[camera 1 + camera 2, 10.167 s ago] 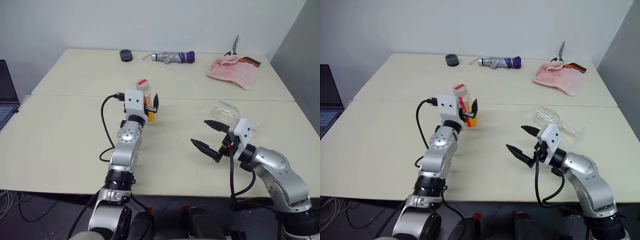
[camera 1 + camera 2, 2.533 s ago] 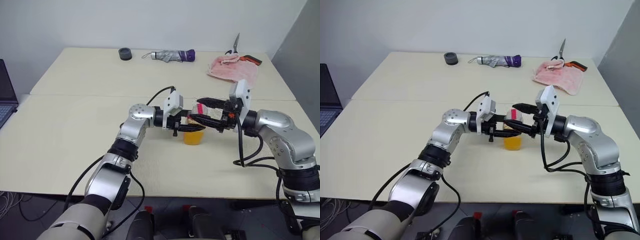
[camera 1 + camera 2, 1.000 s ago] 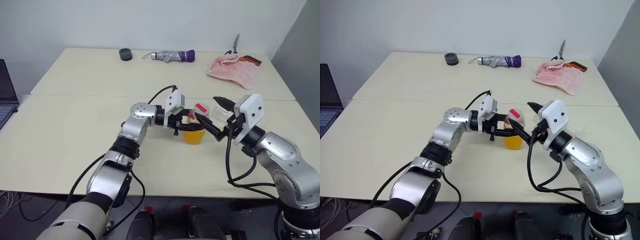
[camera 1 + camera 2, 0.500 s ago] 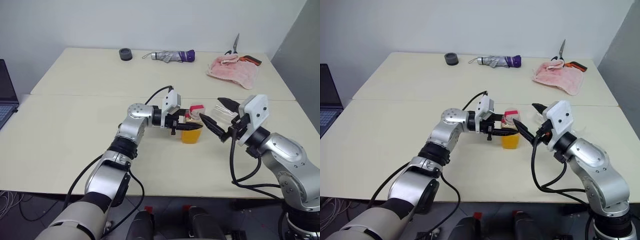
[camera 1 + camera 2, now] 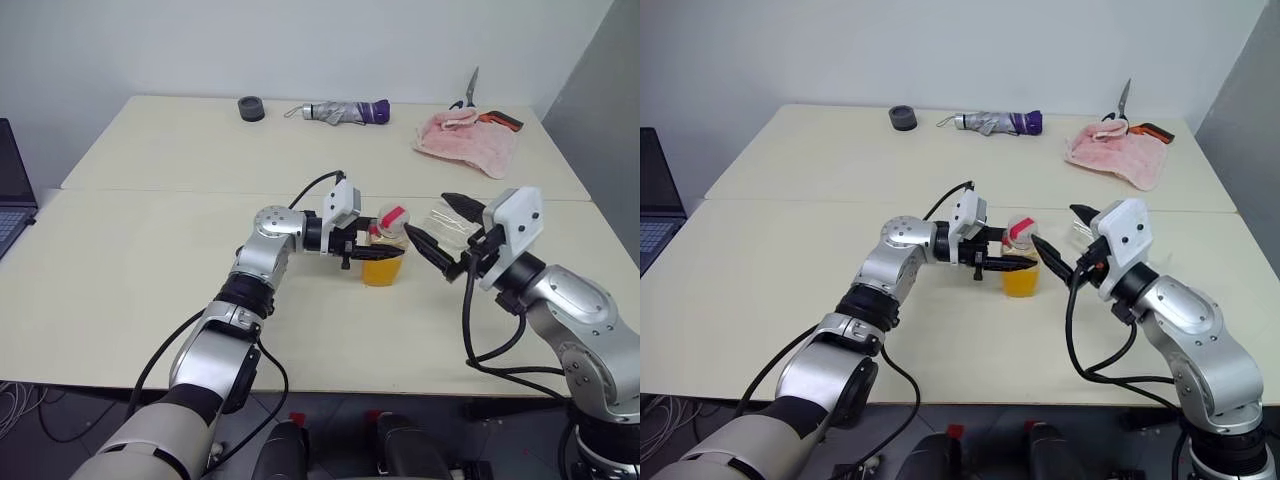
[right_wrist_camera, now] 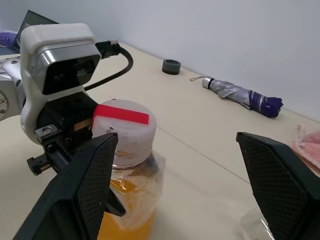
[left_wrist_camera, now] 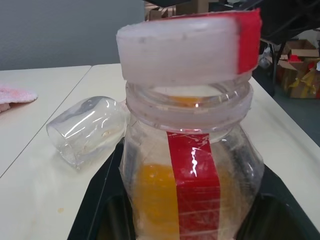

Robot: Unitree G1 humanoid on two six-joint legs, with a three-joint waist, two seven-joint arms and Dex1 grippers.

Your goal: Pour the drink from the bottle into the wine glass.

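The small clear bottle (image 5: 384, 262) stands on the table, its lower half filled with the orange drink (image 5: 383, 271). My left gripper (image 5: 371, 250) is shut on the bottle's body from the left. Its white cap (image 7: 187, 47) with a red strip sits askew over the bottle's mouth. My right gripper (image 5: 428, 216) hovers open just to the right of the cap, with nothing between its fingers. The wine glass (image 7: 86, 127) lies on its side on the table behind the right gripper, partly hidden by it.
At the table's far edge lie a black ring (image 5: 252, 109), a folded umbrella (image 5: 345, 112), a pink cloth (image 5: 465, 141) and scissors (image 5: 470, 92). A laptop (image 5: 10, 190) sits at the left edge. A seam (image 5: 150, 190) runs across the table.
My right gripper has drawn a little to the right, away from the cap, still open. The left gripper keeps its hold on the bottle in the same place.
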